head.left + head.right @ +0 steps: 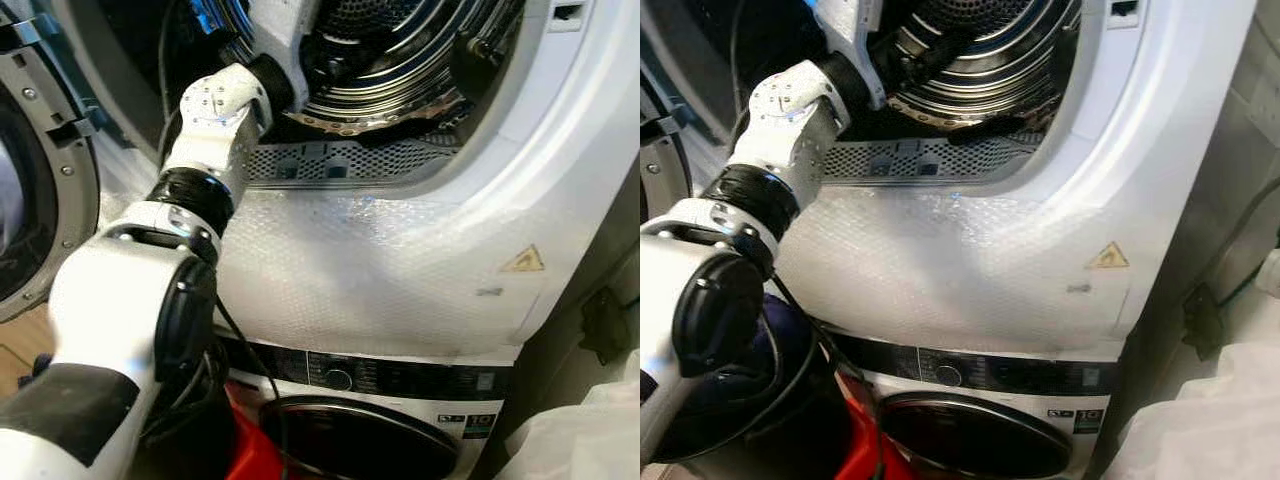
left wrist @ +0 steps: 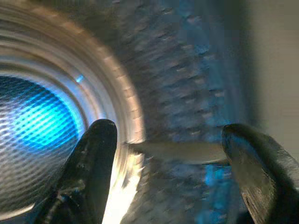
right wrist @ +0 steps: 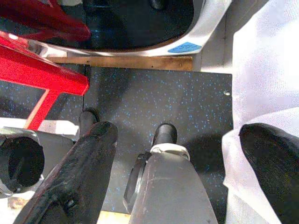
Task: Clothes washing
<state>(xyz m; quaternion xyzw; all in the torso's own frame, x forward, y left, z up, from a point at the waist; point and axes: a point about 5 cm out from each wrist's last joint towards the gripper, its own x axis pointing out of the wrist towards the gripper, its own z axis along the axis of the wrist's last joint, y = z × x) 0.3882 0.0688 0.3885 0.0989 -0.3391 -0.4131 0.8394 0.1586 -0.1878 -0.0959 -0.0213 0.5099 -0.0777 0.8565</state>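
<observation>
Where two machines stand stacked, the upper one [image 1: 400, 270] has its round opening facing the robot, and the lower one [image 1: 980, 400] sits beneath with a dark control strip and a dark round door. One left arm [image 1: 215, 130] reaches up and into the upper opening; its wrist disappears past the rim of the drum [image 1: 400, 60]. Drum axis runs front to back, mouth toward the camera. Through the wrist camera, the left gripper [image 2: 168, 154] has its two fingers spread wide apart, nothing between them, pointing along the perforated steel wall toward the blue-lit back of the drum. No laundry can be made out inside. An open door [image 1: 40, 170] hangs at the far left. Right gripper [image 3: 173, 158] hangs low over dark speckled floor [image 3: 154, 102], fingers spread, empty; one red frame [image 3: 42, 70] and white cloth [image 3: 261, 70] lie either side.
</observation>
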